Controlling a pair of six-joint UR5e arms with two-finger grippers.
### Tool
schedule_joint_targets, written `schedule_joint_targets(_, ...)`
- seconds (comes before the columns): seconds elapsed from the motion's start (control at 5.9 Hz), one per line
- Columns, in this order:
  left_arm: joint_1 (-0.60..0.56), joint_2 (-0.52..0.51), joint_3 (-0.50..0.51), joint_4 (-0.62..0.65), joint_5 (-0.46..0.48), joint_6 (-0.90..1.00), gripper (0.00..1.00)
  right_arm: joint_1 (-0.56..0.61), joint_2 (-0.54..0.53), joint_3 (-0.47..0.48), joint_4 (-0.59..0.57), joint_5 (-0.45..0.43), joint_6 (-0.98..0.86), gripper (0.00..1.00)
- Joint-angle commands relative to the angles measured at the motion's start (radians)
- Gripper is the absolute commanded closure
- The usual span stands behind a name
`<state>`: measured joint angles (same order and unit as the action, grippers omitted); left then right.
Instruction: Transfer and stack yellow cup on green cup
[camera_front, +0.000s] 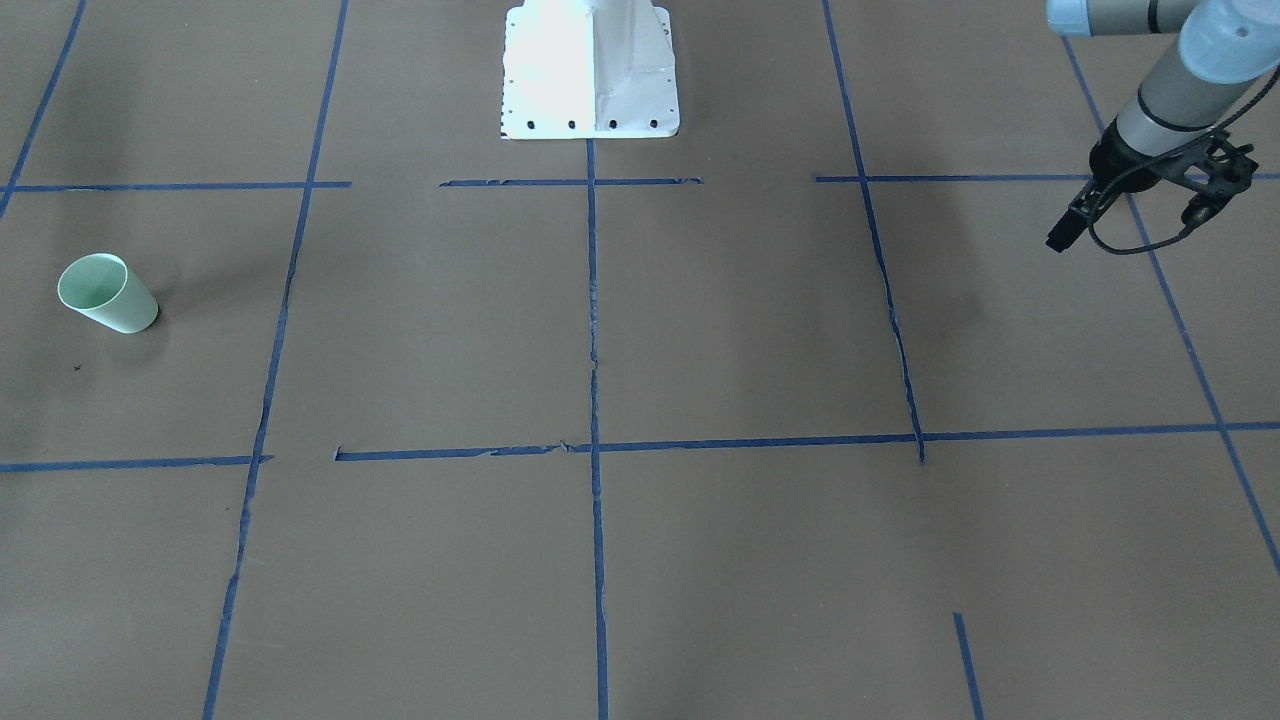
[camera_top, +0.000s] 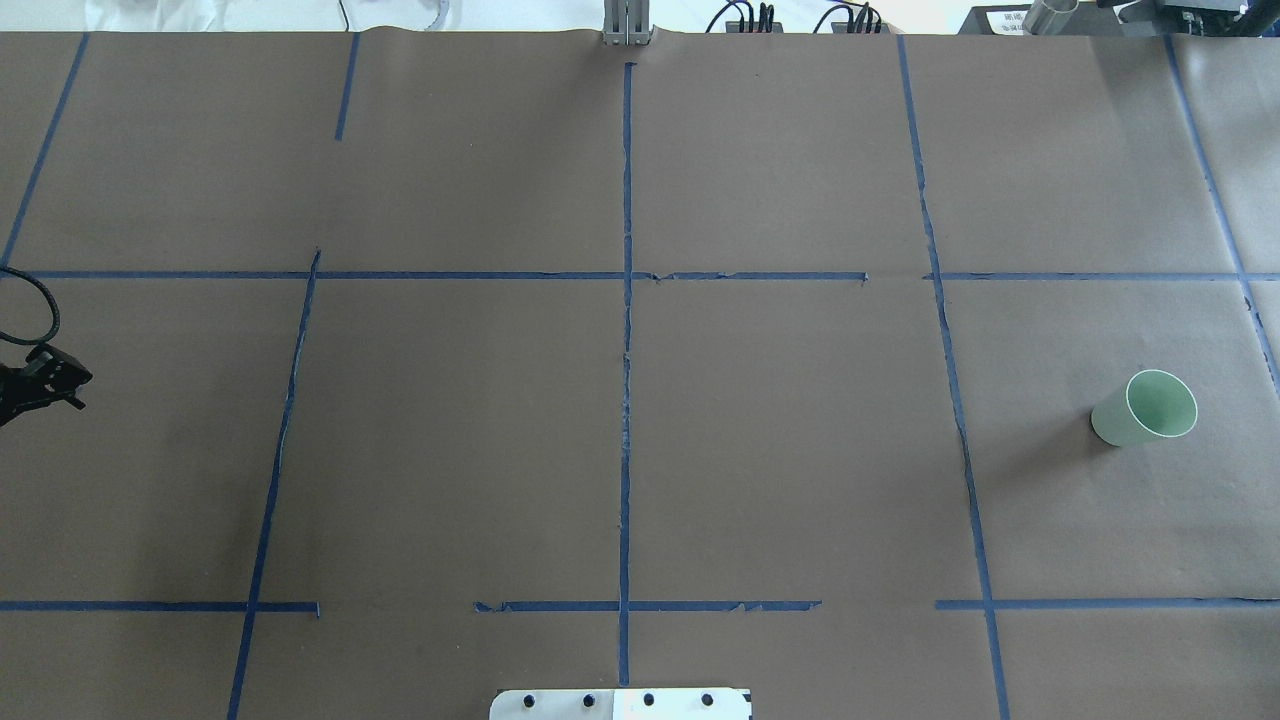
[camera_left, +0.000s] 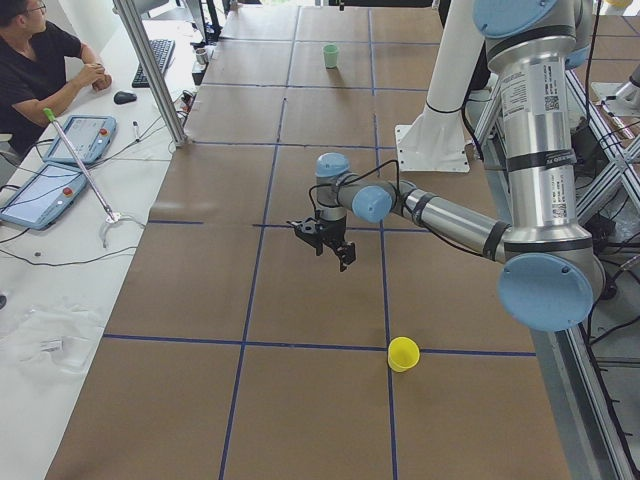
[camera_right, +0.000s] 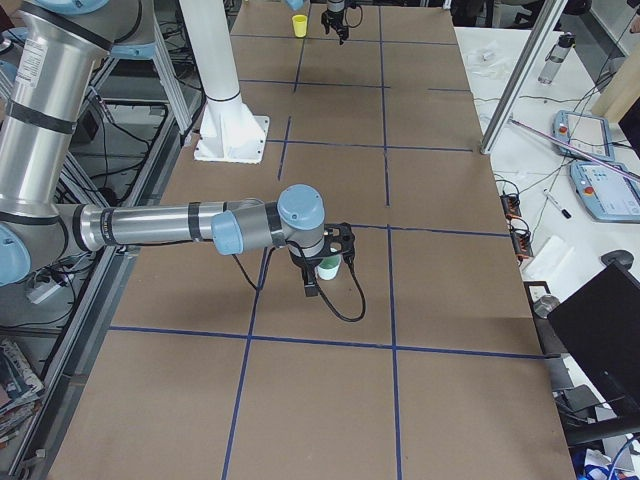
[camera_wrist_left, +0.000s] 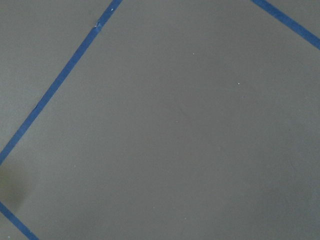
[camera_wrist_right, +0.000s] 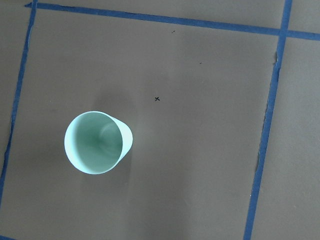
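Nothing is stacked yet. The yellow cup (camera_left: 403, 353) stands untouched far to the left of the base (camera_front: 590, 70), and the green cup (camera_front: 107, 293) far to its right. The left gripper (camera_left: 328, 243) hangs released and empty. The right gripper (camera_right: 330, 255) is open and empty above the green cup.

Likely lab: taped table (camera_top: 450, 400), teach pendants (camera_left: 78, 140)

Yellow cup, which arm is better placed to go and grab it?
Left. The yellow cup stands on the robot's left side, close to the left gripper, which hangs empty above the paper. The right arm is at the opposite end, over the green cup.
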<state>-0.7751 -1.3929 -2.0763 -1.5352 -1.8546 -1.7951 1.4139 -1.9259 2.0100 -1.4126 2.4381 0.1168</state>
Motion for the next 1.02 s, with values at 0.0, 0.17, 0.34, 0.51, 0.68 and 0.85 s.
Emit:
schedule_joint_targets(0.0,0.078,-0.021,-0.068,0.322,0.147,-0.236,0.0,0.0,0.005,0.0,0.009,-0.001,0.0,0.0)
schedule_joint_targets(0.17,0.08,-0.02,-0.056,0.387,0.156,-0.404,0.0,0.0,0.001,0.007,0.009,0.007,-0.002,0.0)
schedule_joint_targets(0.34,0.104,-0.041,-0.003,0.496,0.158,-0.494,0.0,0.0,0.001,0.01,0.009,0.006,-0.002,0.0)
schedule_joint_targets(0.51,0.152,-0.06,0.013,0.615,0.163,-0.573,0.0,0.0,-0.002,0.01,0.009,0.009,-0.002,0.0)
schedule_joint_targets(0.68,0.161,-0.072,0.056,0.65,0.161,-0.639,0.0,0.0,-0.002,0.009,0.007,0.01,-0.002,0.0)
schedule_joint_targets(0.85,0.19,-0.075,0.129,0.682,0.152,-0.679,0.0,0.0,-0.002,0.009,0.006,0.01,-0.002,0.0)
